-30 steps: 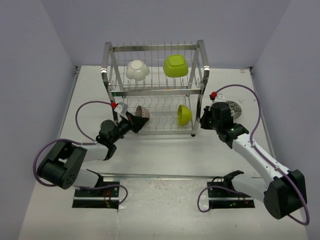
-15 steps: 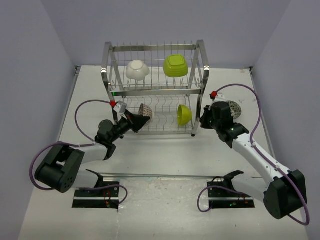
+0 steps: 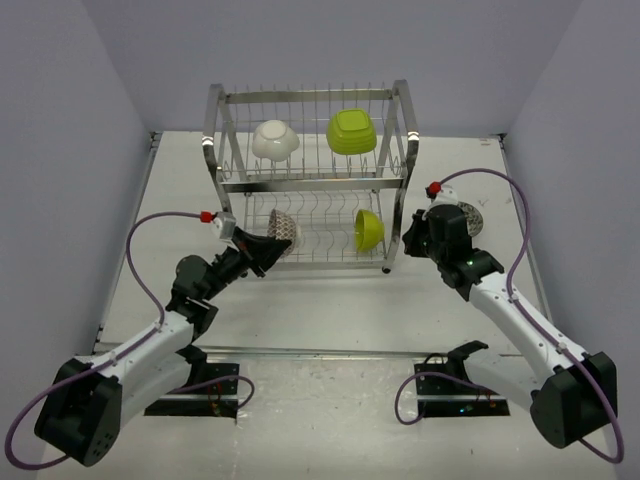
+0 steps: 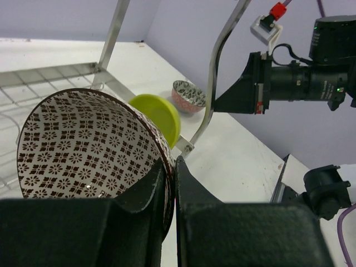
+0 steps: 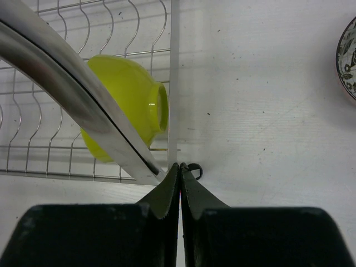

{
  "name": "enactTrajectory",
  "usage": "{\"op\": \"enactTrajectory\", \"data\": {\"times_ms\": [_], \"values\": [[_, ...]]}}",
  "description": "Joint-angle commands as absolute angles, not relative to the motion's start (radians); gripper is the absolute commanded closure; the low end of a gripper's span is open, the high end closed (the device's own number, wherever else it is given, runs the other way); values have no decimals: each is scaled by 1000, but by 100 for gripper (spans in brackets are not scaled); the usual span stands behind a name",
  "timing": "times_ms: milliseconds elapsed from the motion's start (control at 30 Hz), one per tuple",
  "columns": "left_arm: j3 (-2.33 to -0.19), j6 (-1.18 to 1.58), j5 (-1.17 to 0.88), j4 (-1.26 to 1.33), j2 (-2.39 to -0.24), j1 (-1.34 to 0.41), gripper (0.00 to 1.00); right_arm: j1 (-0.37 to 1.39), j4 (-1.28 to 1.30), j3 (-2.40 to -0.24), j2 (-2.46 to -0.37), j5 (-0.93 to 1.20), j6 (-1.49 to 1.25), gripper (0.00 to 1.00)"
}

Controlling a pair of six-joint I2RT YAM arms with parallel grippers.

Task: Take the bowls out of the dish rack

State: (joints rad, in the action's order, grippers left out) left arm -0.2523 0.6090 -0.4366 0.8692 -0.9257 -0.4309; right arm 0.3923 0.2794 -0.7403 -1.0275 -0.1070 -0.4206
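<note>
Left arm has a patterned bowl by the rim at the lower shelf

The left gripper (image 4: 171, 167) is pinched closed on the rim of a small bowl with a brown-and-white patterned inside (image 4: 83, 144), one finger inside and one outside. That grip suits drawing it out edgewise between the dividers. The bowl sits tilted at the left front of the lower tier of the two-tier chrome wire dish rack (image 3: 213, 130); whether it has cleared the wires cannot be told. On the upper tier a white bowl (image 3: 274, 140) and a squarish lime green bowl (image 3: 351, 131) lean in their slots. A round lime green bowl (image 3: 369, 229) stands on edge at the lower right. The right gripper (image 5: 180, 172) is closed and empty just beside the rack's right front post, probably waiting its turn. Behind it a speckled patterned bowl (image 3: 468, 217) rests on the white table (image 3: 330, 300), apparently already unloaded
</note>
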Motion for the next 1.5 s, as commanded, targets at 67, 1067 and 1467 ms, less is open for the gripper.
{"op": "enactTrajectory", "data": {"times_ms": [67,1067,1467], "values": [[-232,583,-321,631,-776,-443,100,396,310,-798,-974,-144,-422,99],[-528,655,342,-265,-407,-457,100,396,331,-796,-905,-127,-420,100],[-733,667,676,-468,-514,-456,100,396,327,-804,-914,-104,-420,100]]}}
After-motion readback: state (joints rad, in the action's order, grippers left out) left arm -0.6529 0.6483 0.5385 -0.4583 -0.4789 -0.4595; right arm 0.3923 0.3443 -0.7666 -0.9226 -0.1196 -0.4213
